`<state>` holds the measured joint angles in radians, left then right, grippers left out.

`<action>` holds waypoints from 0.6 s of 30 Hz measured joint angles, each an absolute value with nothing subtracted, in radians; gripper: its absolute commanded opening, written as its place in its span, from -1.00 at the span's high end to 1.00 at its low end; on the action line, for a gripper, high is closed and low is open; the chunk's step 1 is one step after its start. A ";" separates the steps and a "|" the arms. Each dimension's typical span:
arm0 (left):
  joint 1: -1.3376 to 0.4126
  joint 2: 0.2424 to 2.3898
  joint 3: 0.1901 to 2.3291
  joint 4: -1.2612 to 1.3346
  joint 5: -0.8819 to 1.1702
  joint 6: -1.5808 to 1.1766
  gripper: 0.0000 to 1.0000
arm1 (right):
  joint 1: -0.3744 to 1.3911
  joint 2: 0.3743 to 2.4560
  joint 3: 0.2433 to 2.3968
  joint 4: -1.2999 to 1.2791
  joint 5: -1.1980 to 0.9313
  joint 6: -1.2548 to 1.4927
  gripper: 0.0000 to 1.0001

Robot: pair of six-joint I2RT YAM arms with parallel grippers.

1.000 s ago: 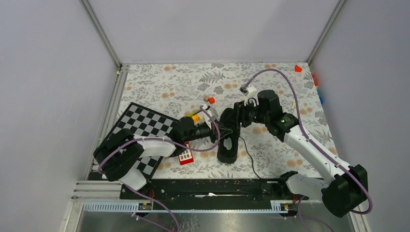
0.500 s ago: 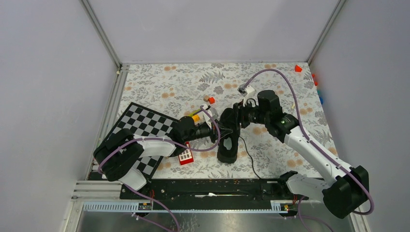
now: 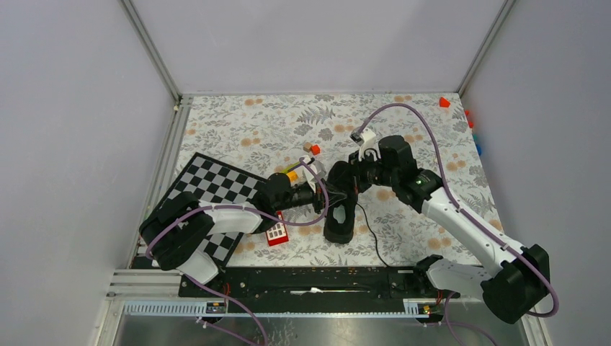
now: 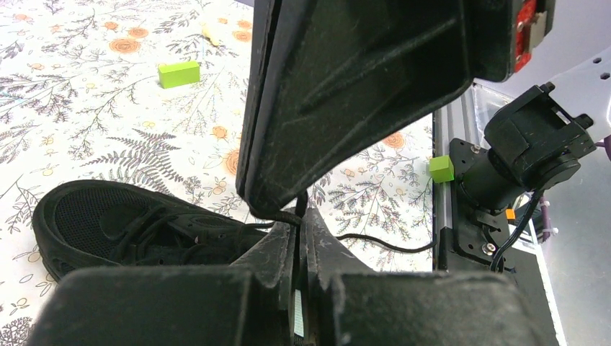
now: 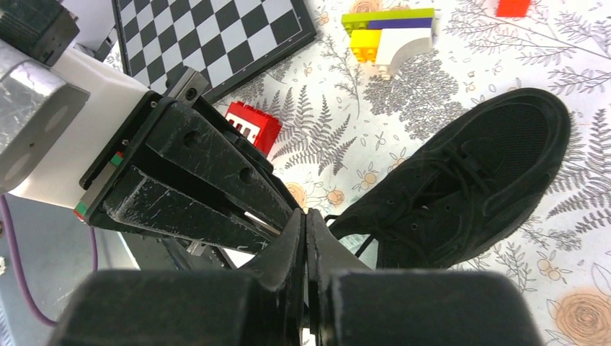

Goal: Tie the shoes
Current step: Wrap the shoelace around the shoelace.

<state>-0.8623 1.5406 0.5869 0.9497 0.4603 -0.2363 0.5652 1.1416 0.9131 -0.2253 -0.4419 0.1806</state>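
The black shoe (image 3: 340, 215) lies on the flowered table between my two arms; it also shows in both wrist views (image 4: 122, 223) (image 5: 475, 180). My left gripper (image 3: 323, 197) (image 4: 299, 216) hovers at the shoe's left side, shut on a thin black lace that runs up out of its tips. My right gripper (image 3: 344, 189) (image 5: 305, 216) meets it tip to tip from the right. It is shut, and the same lace (image 5: 333, 216) comes out at its tips and leads back to the shoe. A loose lace end (image 4: 375, 245) trails over the table towards the near rail.
A chessboard (image 3: 209, 189) lies on the left, with a red block (image 3: 277, 232) at its near corner. Stacked coloured bricks (image 5: 389, 32) sit to the left of the shoe. Green blocks (image 4: 179, 73) (image 4: 441, 169) lie on the table and by the rail. Small blocks (image 3: 444, 101) lie in the far right corner.
My right gripper has closed from open and shifted a little left, up against the left gripper's tips. The left arm and the shoe have stayed put.
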 measured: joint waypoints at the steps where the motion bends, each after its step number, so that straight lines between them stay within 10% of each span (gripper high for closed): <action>1: -0.862 1.540 0.587 0.950 0.460 -0.236 1.00 | 0.565 1.136 0.913 -0.225 -0.429 0.181 1.00; 15: -0.856 1.540 0.587 0.973 0.459 -0.236 1.00 | 0.568 0.985 0.792 -0.119 -0.287 0.264 1.00; 18: -0.855 1.540 0.587 0.975 0.458 -0.236 1.00 | 0.568 0.985 0.791 -0.117 -0.278 0.277 0.46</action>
